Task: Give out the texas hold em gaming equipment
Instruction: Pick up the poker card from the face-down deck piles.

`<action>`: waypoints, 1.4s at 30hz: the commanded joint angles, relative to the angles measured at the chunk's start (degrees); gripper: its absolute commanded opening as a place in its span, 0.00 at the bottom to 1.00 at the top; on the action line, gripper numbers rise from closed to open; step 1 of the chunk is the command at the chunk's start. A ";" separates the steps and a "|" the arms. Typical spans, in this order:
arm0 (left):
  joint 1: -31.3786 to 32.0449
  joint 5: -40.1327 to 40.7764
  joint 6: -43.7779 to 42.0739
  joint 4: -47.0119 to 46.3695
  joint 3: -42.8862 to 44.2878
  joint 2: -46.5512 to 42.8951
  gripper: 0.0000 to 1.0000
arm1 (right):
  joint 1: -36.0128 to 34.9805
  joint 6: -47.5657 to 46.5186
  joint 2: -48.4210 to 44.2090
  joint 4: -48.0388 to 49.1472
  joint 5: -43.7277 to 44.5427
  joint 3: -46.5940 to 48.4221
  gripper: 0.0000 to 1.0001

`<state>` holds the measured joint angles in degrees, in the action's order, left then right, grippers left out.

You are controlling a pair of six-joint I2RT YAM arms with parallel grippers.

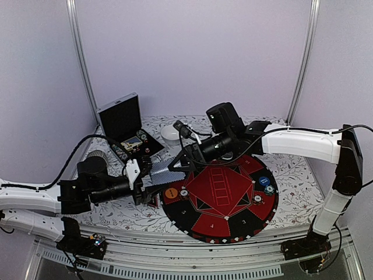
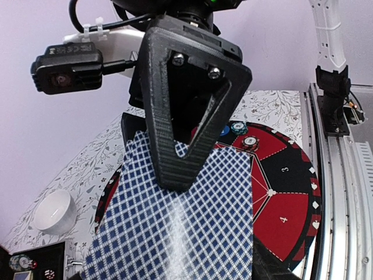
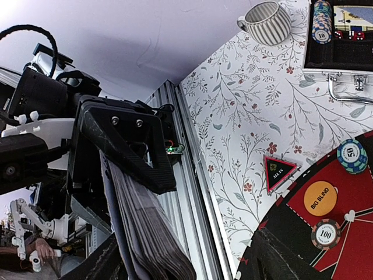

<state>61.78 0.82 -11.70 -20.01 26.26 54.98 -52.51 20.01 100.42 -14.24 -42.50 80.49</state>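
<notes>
My left gripper (image 1: 141,182) is shut on a deck of playing cards (image 1: 163,173) with blue-checked backs, held above the left rim of the mat. In the left wrist view the deck (image 2: 175,233) fills the bottom. My right gripper (image 1: 178,163) is open, its jaws straddling the deck's far edge, with one finger (image 2: 186,116) lying on the top card. The right wrist view shows the deck edge-on (image 3: 148,233). On the mat lie an orange button (image 1: 171,192) (image 3: 320,198), a blue button (image 1: 264,181) and poker chips (image 1: 184,192) (image 3: 325,234).
The round red-and-black mat (image 1: 233,224) lies centre right. The open silver case (image 1: 122,119) with chips stands back left, with a white bowl (image 1: 170,133) beside it. A striped mug (image 3: 267,22) and a triangular "ALL IN" marker (image 3: 278,170) sit on the floral cloth.
</notes>
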 commanded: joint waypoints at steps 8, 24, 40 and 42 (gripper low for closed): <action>-0.49 0.13 1.03 -3.55 0.00 -0.51 0.57 | -0.32 -3.26 -1.36 -4.21 6.00 0.95 0.72; -0.77 0.77 1.71 -2.94 -0.60 -1.12 0.56 | 0.47 -5.62 -2.59 -7.43 3.18 3.34 0.67; -1.18 1.47 2.08 -2.36 -0.82 -0.73 0.56 | 1.26 -5.58 -5.02 -8.17 4.10 3.12 0.48; -1.26 1.61 2.20 -2.36 -0.90 -0.60 0.56 | 1.29 -5.60 -5.23 -8.39 4.84 3.06 0.40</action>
<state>61.34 2.02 -10.17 -20.69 25.85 54.98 -51.62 14.79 98.08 -22.09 -38.79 82.98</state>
